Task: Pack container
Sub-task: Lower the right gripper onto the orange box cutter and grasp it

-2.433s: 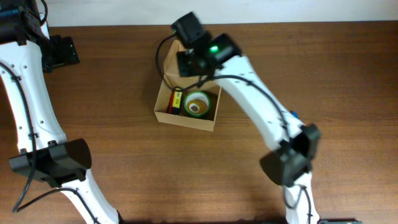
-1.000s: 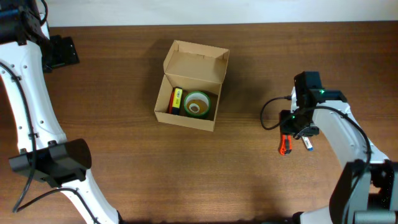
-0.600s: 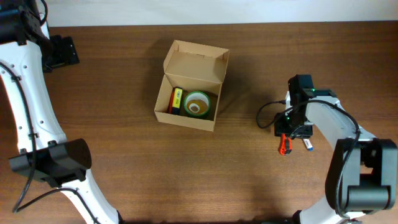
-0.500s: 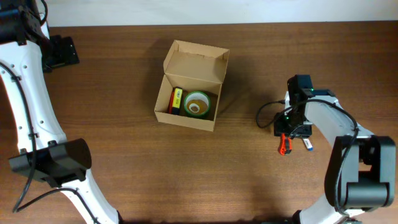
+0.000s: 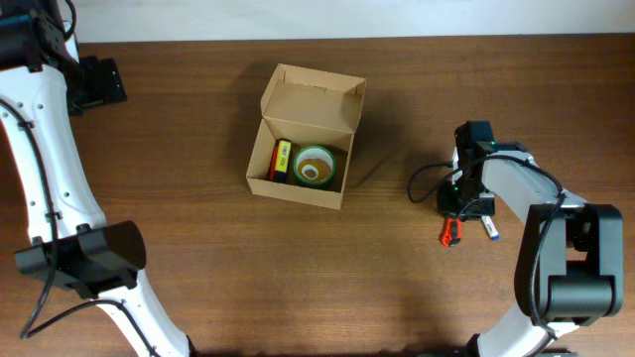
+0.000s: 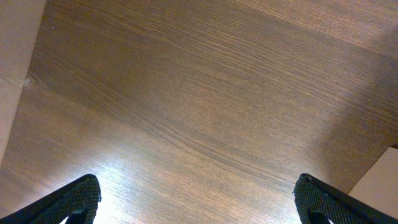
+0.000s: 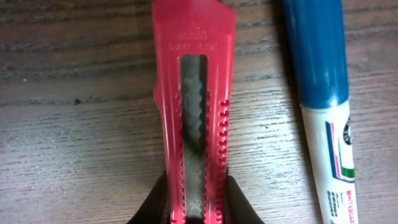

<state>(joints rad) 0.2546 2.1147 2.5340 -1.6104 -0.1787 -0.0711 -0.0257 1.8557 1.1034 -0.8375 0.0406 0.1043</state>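
Right wrist view: right pincer [image 7: 194, 205] clamps the ribbed red plastic cutter [image 7: 193, 106], smooth blue marker [image 7: 320, 81] just beside, on grained wood surface [image 7: 74, 124]. Tan cardboard box [image 5: 294, 190], lid up, sits well off to its left, open wood between. The left pincer [image 6: 199, 199] gapes wide.
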